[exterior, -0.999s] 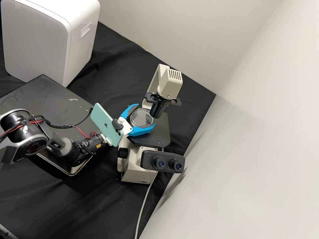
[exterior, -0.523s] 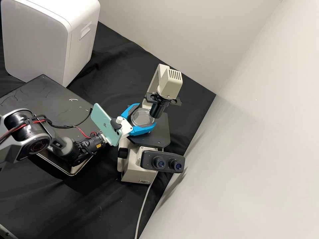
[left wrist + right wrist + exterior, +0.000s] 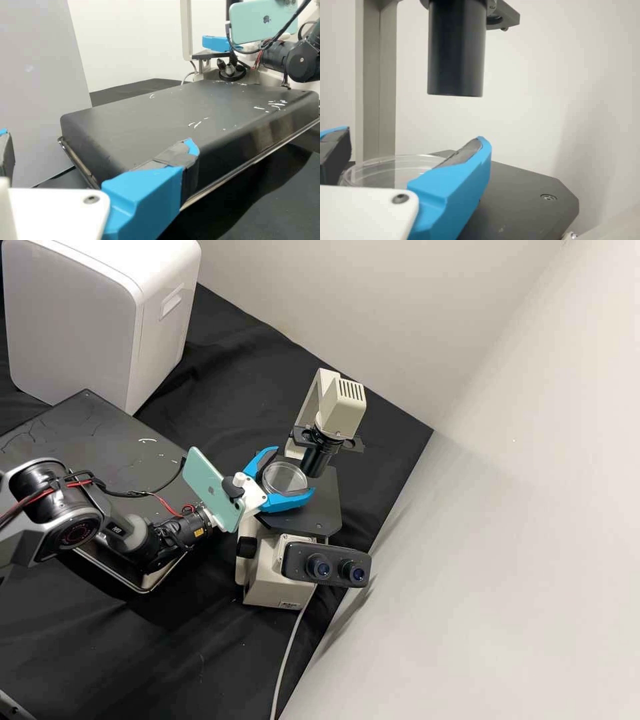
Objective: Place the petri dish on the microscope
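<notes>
A thin white cable (image 3: 287, 653) lies on the black cloth bench (image 3: 133, 653), well on the near side of the right claw (image 3: 291, 473). Next comes the cream microscope (image 3: 273, 577). Its two dark eyepieces (image 3: 331, 568) sit lower than that claw and just on its near side. A mint-green phone (image 3: 212, 490) sits on the wrist right behind the claw.

The right claw has opened around the clear round plastic petri dish (image 3: 283, 478), with one blue finger on each side of it. The dish is level and sits over the microscope's flat black stage (image 3: 323, 510). The black round lens tube (image 3: 313, 459) hangs just past the claw's tips, a bit higher than the dish.

The left claw (image 3: 97, 150) is released. Its blue fingers (image 3: 145, 200) are wide apart with nothing between them. A big flat black slab (image 3: 190, 120) with white scratches lies close in front of it.

A large white box (image 3: 93, 313) stands far behind the right claw, at the back of the bench.
</notes>
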You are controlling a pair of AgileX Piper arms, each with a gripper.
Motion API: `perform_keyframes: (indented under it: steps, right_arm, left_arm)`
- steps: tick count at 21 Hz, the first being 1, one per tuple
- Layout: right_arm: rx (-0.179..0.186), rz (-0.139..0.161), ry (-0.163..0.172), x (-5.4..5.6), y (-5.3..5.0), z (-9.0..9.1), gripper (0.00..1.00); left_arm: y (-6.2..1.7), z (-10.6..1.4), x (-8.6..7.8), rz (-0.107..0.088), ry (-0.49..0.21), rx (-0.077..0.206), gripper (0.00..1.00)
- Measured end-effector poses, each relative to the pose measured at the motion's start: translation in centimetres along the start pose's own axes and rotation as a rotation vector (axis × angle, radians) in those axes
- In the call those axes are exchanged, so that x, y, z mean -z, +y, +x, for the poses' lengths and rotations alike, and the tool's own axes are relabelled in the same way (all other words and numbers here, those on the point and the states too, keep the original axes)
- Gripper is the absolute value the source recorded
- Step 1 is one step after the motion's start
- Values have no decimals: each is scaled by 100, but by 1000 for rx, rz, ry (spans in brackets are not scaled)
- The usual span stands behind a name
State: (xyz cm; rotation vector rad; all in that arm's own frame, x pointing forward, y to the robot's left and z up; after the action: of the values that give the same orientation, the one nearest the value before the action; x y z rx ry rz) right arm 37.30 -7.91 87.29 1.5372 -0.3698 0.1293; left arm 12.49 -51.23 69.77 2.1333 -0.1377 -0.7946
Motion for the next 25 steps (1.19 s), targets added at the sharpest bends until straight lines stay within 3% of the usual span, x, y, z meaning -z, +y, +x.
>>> perform_keyframes:
  steps: [25]
  right_arm:
    - [3, 3, 0, 35, 3, -28, 100]
  left_arm:
    - [-6, 2, 0, 1, 1, 3, 100]
